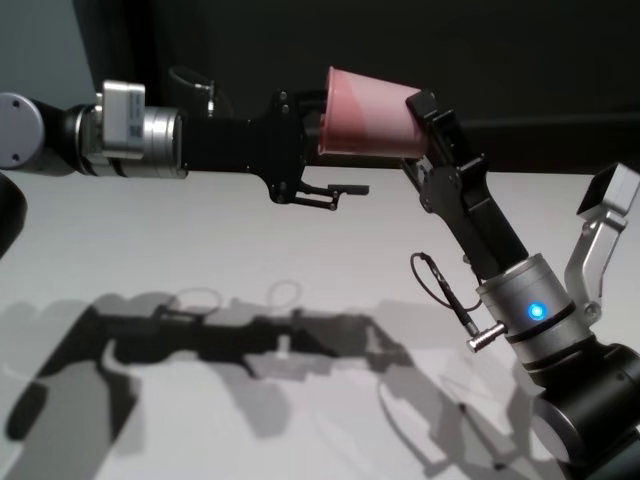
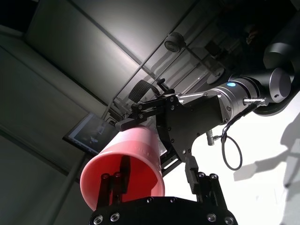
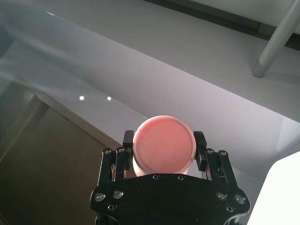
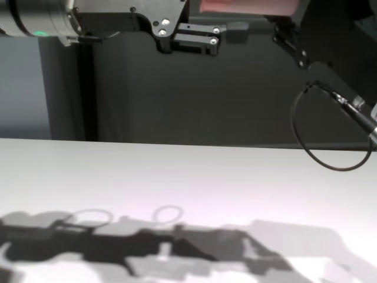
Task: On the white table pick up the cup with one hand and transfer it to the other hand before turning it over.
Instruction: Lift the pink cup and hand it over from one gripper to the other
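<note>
The salmon-pink cup (image 1: 368, 112) is held in the air well above the white table (image 1: 300, 260), lying on its side with its open mouth turned toward the robot's left and its flat base toward the right. The right gripper (image 1: 425, 125) reaches up from the lower right and is clamped on the narrower base end; in the right wrist view its two fingers (image 3: 200, 145) press against opposite sides of the cup (image 3: 163, 149), whose flat bottom faces the camera. The left gripper (image 1: 315, 150) comes in level from the left with its fingers spread: in the left wrist view one finger (image 2: 124, 171) sits inside the cup's mouth (image 2: 123, 180) and the other lies outside, below the rim, not closed on the wall. In the chest view only the cup's lower edge (image 4: 247, 6) shows at the top, above the left gripper's lower finger (image 4: 203, 35), and the arms' shadows fall across the table (image 4: 188, 177)
</note>
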Robot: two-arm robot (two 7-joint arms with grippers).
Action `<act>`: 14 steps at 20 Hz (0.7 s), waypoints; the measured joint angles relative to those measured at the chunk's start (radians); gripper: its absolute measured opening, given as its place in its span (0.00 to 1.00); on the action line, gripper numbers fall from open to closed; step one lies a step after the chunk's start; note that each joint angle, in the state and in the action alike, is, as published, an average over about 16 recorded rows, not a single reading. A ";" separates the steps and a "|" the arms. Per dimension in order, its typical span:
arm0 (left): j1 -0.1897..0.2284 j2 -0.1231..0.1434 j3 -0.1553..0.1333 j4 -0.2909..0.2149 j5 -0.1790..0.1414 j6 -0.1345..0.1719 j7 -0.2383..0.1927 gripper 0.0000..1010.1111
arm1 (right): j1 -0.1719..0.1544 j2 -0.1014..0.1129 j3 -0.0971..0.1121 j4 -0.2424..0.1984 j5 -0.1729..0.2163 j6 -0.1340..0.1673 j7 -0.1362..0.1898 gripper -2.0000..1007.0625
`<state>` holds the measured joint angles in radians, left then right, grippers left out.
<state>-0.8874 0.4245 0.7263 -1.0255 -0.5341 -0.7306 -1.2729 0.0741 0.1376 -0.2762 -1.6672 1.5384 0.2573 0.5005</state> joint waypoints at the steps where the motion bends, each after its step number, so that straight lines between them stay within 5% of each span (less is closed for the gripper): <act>1: 0.000 0.000 0.000 0.000 0.000 0.000 0.000 0.75 | 0.000 0.000 0.000 0.000 0.000 0.000 0.000 0.73; 8: 0.000 0.000 0.000 0.000 0.000 0.000 0.000 0.93 | 0.000 0.000 0.000 0.000 0.000 0.000 0.000 0.73; 14: 0.002 0.002 0.000 -0.003 -0.001 0.001 0.001 0.98 | 0.000 0.000 0.000 0.000 0.000 0.000 0.000 0.73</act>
<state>-0.8854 0.4262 0.7260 -1.0282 -0.5349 -0.7294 -1.2716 0.0741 0.1376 -0.2762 -1.6672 1.5384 0.2573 0.5004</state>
